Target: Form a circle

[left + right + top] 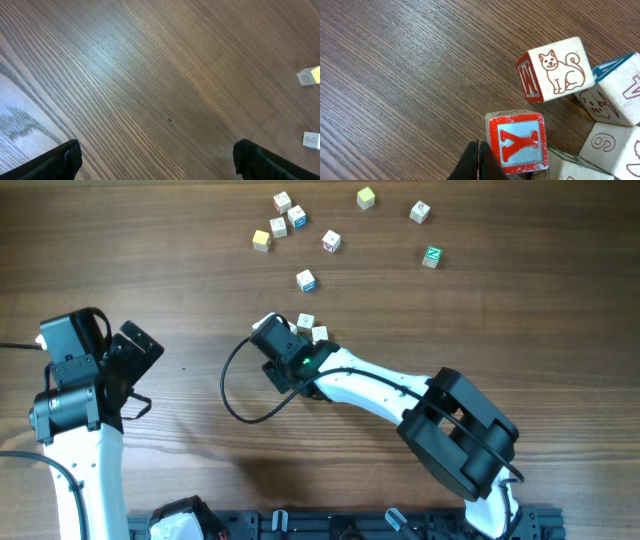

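While the right gripper (479, 161), jaws closed, sits beside the Y cube (517, 145), the left gripper (157, 162) hangs open
An off-centre push could knock the cat cube (555, 70) at one o'clock away

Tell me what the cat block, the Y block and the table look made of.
Cat block: likely wood, pale matte faces, red printed outline.
Y block: probably painted wood, red border scuffed at the corners.
Table: dark wood-grain surface with a slight sheen; solid or laminate unclear.
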Robot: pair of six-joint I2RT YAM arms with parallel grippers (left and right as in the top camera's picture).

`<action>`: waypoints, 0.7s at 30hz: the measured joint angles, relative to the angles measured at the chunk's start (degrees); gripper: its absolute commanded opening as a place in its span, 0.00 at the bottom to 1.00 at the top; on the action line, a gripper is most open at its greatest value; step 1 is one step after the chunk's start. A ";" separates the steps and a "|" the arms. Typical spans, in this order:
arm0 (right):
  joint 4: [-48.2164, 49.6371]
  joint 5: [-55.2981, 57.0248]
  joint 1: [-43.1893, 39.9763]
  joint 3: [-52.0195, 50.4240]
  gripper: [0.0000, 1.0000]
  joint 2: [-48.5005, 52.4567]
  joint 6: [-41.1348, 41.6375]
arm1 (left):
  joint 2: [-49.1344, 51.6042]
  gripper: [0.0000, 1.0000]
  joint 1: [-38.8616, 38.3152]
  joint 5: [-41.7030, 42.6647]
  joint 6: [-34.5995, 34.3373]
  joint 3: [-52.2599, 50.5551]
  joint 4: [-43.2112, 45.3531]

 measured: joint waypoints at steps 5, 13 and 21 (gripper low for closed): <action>0.00 0.24 0.00 0.00 0.04 0.00 0.00 | 0.00 1.00 0.00 -0.02 0.00 0.00 0.00; -0.87 -1.57 0.00 0.00 0.05 0.00 -1.42 | 0.00 1.00 0.00 0.00 0.00 0.00 0.00; -1.75 -4.79 0.00 0.00 0.04 -1.18 -1.49 | 0.00 1.00 0.00 0.00 0.00 0.00 0.00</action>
